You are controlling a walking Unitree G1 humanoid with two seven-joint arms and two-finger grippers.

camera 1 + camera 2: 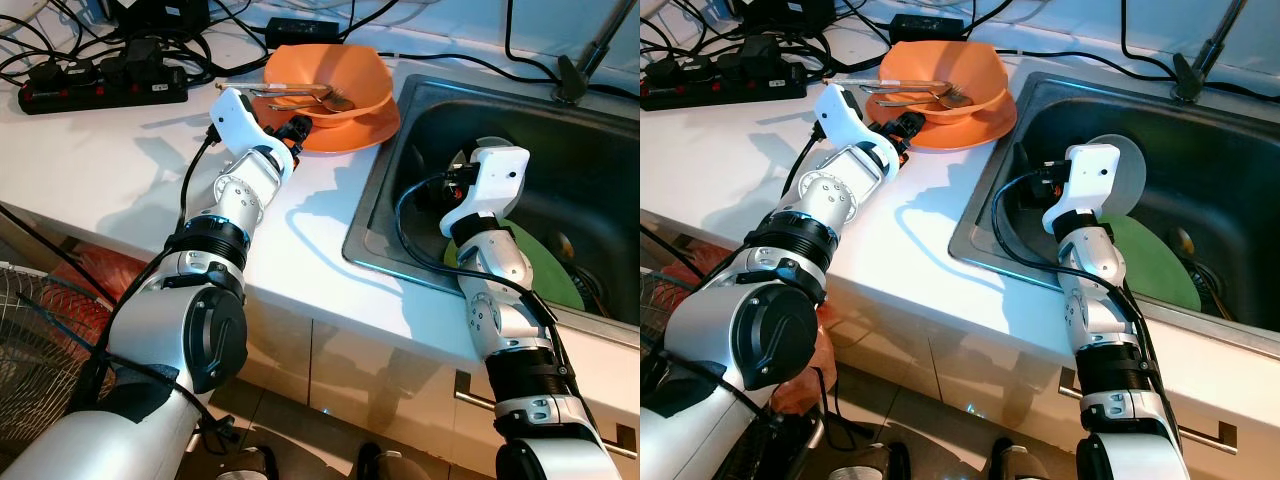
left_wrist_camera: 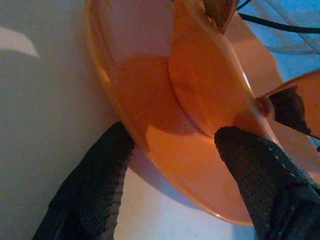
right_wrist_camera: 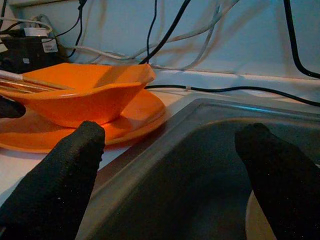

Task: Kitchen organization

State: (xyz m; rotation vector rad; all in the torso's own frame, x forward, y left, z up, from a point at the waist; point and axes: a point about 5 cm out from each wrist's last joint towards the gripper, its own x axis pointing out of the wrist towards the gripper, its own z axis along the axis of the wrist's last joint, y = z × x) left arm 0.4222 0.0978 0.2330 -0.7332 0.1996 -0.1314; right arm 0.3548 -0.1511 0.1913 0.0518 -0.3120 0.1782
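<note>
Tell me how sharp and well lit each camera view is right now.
Both eye views: bright and sharp, with hard arm shadows on the white counter. Left wrist view: soft, the orange plate too close to focus. Right wrist view: dim and bluish, the right gripper fingers blurred over the sink.

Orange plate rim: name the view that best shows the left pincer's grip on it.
Left wrist view: the orange plate rim sits between the open left pincer fingers. The eye views show the plate beneath a bowl, the grip hidden; the right wrist view shows its far edge.
</note>
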